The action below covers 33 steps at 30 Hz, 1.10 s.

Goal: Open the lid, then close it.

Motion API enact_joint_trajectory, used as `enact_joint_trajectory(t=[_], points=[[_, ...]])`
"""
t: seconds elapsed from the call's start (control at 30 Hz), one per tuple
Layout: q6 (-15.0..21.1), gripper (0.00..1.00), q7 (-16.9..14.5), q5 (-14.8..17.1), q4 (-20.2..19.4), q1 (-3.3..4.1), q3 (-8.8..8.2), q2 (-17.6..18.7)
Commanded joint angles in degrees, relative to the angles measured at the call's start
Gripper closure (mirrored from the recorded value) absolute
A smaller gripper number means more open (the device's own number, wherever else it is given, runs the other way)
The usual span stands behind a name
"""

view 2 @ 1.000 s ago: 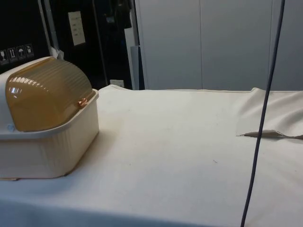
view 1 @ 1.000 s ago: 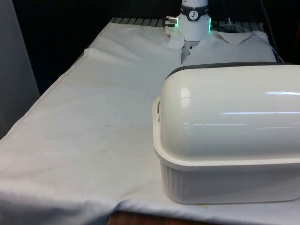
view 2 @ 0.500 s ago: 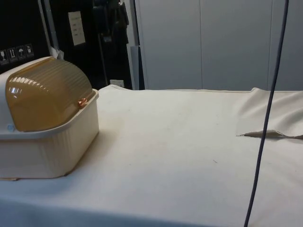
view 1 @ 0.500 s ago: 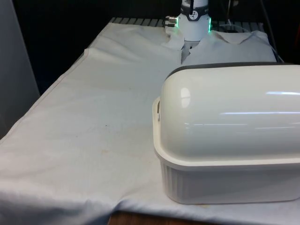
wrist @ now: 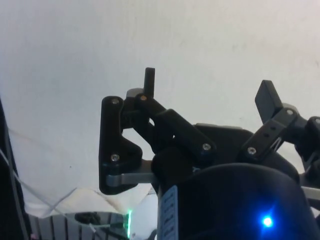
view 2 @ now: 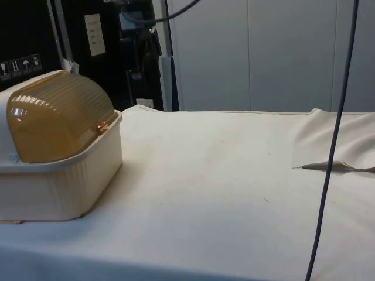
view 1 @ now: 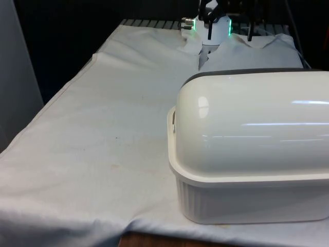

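Nearest me in the front view sits the bread box (view 1: 252,154), at the table's near edge on the front view's right. Its rounded glossy back blocks my sight of its opening. The side view shows a ribbed cream tub carrying a domed, finely ridged amber lid (view 2: 58,117), closed down onto the rim. White cloth (view 1: 103,128) covers the table, slightly rumpled and faintly stained. A thin dark cable (view 2: 328,175) hangs across the side view. Farther off, in the wrist view, my gripper (wrist: 210,90) hangs above bare cloth, its black fingers (wrist: 149,80) spread wide, holding nothing.
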Motion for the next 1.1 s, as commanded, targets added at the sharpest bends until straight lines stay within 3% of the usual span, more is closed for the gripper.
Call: enact_joint_trajectory(t=[0.0, 0.17, 0.2, 0.33, 0.43, 0.47, 0.5, 0.67, 0.73, 0.77, 1.07], points=[[1.32, 0.0, 0.06, -0.11, -0.57, 0.06, 0.0, 0.06], [4.87, 0.0, -0.11, -0.11, -2.64, 0.11, 0.11, 0.8], [2.86, 0.0, -0.11, 0.0, -1.72, 0.06, 0.0, 0.57], [7.39, 0.0, -0.11, -0.11, -3.95, 0.17, 0.23, 1.26], [9.17, 0.0, 0.0, -0.17, -4.7, 0.23, 0.4, 1.55], [8.14, 0.0, -0.17, 0.0, -4.35, 0.06, 0.34, 1.6], [10.26, 0.0, 0.06, -0.29, -5.1, 0.23, 0.57, 1.66], [13.29, 0.0, 0.11, -0.4, -5.96, 0.29, 1.03, 1.89], [12.32, 0.0, -0.17, 0.0, -5.73, 0.11, 1.03, 1.89], [14.27, 0.0, 0.06, -0.4, -6.13, 0.29, 1.2, 1.95], [18.91, 0.0, -0.29, -0.29, -7.05, 0.34, 2.18, 2.64]])
